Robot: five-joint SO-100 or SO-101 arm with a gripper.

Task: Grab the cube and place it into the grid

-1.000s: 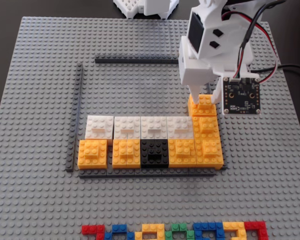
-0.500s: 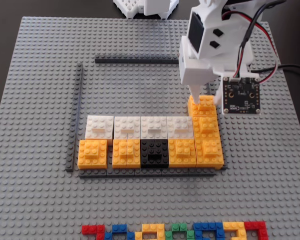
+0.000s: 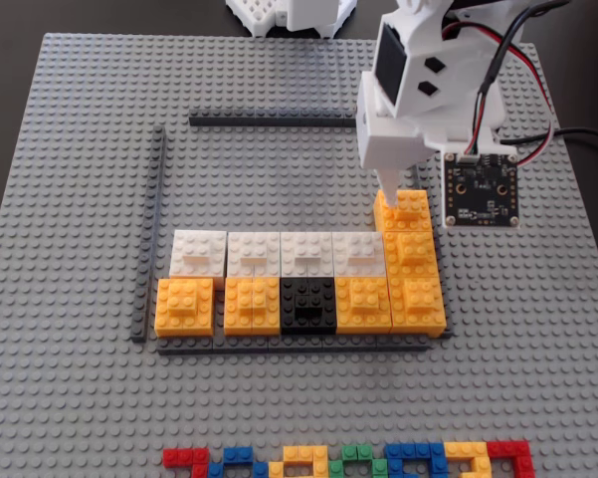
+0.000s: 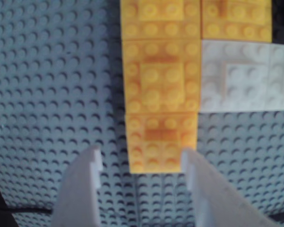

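The cube (image 3: 405, 210) is orange-yellow and sits on the baseplate at the far end of the right column of orange cubes, inside the grid (image 3: 269, 119) of thin dark strips. My white gripper (image 3: 406, 191) hangs right over it and is open. In the wrist view the cube (image 4: 161, 142) lies between the fingertips of the gripper (image 4: 142, 158). The right finger (image 4: 193, 165) is at the cube's edge, while the left finger (image 4: 90, 163) stands apart from it with bare studs between. The grid's right strip is hidden by the arm and the cubes.
Inside the grid lie a row of white cubes (image 3: 279, 253) and a front row of orange cubes with one black cube (image 3: 308, 304). A row of multicoloured bricks (image 3: 348, 460) lies at the baseplate's front edge. A camera board (image 3: 483, 189) hangs at the gripper's right.
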